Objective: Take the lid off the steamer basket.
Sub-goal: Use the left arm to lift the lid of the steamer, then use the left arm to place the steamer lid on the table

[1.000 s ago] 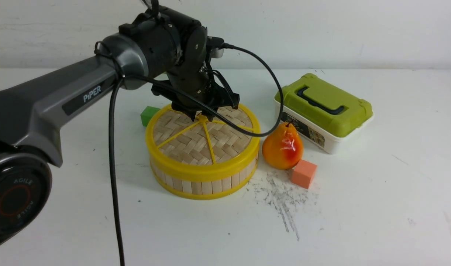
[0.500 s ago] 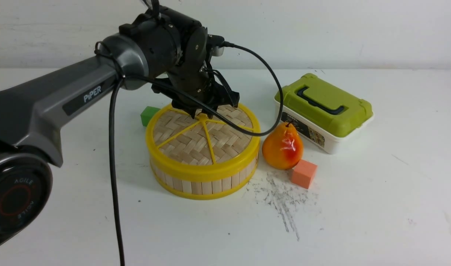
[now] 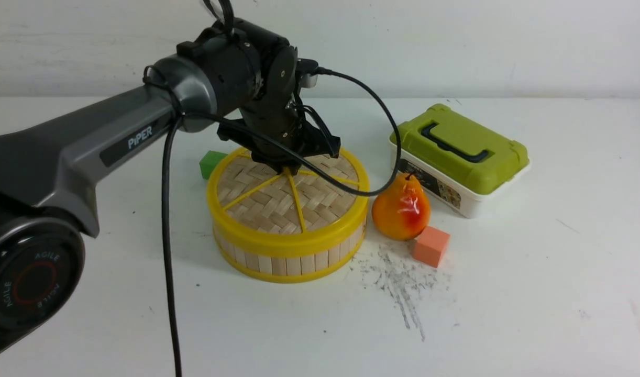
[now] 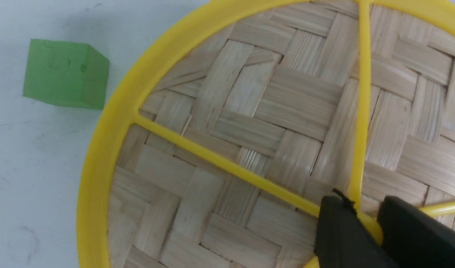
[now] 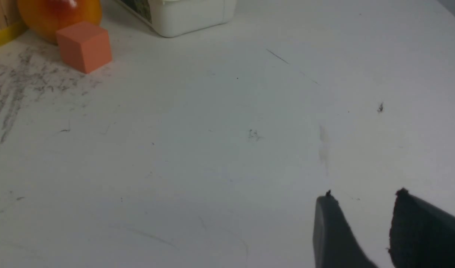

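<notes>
Pinching the yellow hub at the middle of the lid, my left gripper [image 4: 361,219] has one dark finger on either side of it, the fingertips close together around the plastic. I reach down onto it from above, my left arm [image 3: 142,107] stretching in over the left edge of the table [image 3: 487,309], with a black cable [image 3: 372,193] looping in front of the lid. That lid [image 3: 262,201], woven bamboo with a thick yellow rim and yellow spokes, lies flat on the steamer basket [image 3: 286,264], covering its top. Both sit left of the table's middle, toward the far edge. Just beside the lid's rim, on the left and farther back, I see a green block [image 3: 211,163]. Right of the basket stands an orange-red pear [image 3: 401,208], and next to it, a little nearer to me, a salmon-coloured block [image 3: 431,246]. Behind the pear, nearer the table's far edge, a white box [image 3: 469,204] sits at an angle under its olive-green cover [image 3: 461,144] with a dark handle. My right gripper [image 5: 365,223] holds its fingers apart above the table, with bare surface showing between them.
</notes>
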Robot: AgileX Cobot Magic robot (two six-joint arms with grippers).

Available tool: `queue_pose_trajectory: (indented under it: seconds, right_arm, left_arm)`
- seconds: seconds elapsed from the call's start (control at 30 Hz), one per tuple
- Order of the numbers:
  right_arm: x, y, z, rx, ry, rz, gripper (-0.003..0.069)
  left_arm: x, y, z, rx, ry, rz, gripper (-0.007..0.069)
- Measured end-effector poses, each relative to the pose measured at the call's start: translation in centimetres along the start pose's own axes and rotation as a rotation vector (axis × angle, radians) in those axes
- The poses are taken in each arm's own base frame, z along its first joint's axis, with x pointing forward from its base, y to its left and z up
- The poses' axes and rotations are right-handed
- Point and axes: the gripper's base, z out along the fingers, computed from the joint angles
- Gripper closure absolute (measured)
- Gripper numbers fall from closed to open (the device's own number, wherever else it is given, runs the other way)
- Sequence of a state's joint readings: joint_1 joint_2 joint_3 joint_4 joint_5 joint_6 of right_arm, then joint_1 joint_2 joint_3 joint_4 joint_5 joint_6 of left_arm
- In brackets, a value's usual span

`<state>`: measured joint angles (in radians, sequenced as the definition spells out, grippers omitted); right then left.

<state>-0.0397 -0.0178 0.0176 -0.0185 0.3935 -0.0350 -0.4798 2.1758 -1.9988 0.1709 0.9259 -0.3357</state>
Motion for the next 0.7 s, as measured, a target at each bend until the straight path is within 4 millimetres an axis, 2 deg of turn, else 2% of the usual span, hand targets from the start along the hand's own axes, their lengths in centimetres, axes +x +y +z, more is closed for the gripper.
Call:
queue_pose_trajectory:
  seconds: [0.17,0.3,0.33,0.37,0.43,0.5,0.57,0.6,0.63,0.7]
  right_arm:
    - [0.0,0.0,0.0,0.000,0.000,0.000,0.0419]
    - [0.0,0.0,0.0,0.000,0.000,0.000,0.0419]
    - [0.0,0.0,0.0,0.000,0.000,0.000,0.0419]
    - [0.0,0.0,0.0,0.000,0.000,0.000,0.0419]
    - [0.0,0.0,0.0,0.000,0.000,0.000,0.0419]
    - [0.0,0.0,0.0,0.000,0.000,0.000,0.0419]
    - [0.0,0.0,0.0,0.000,0.000,0.000,0.0419]
    - [0.0,0.0,0.0,0.000,0.000,0.000,0.0419]
    - [0.0,0.0,0.0,0.000,0.000,0.000,0.0419]
    - [0.0,0.0,0.0,0.000,0.000,0.000,0.0419]
  left_arm:
    - [-0.2,0.0,-0.5,0.005,-0.015,-0.004,0.0517]
    - [-0.7,0.0,-2.2,0.026,-0.054,-0.022,0.0517]
    - [-1.1,0.1,-3.4,0.035,-0.086,-0.026,0.0517]
    - [-1.8,0.3,-6.1,0.046,-0.152,-0.029,0.0517]
    - [-2.3,0.7,-8.5,0.043,-0.207,-0.025,0.0517]
    - [-3.0,1.8,-14.3,0.017,-0.342,-0.010,0.0517]
    - [-2.8,2.7,-18.2,-0.005,-0.424,0.000,0.0517]
    - [-2.8,2.9,-19.1,-0.008,-0.445,0.001,0.0517]
    - [-1.9,3.6,-21.3,-0.024,-0.483,0.006,0.0517]
    - [-0.7,4.3,-23.1,-0.039,-0.511,0.006,0.0517]
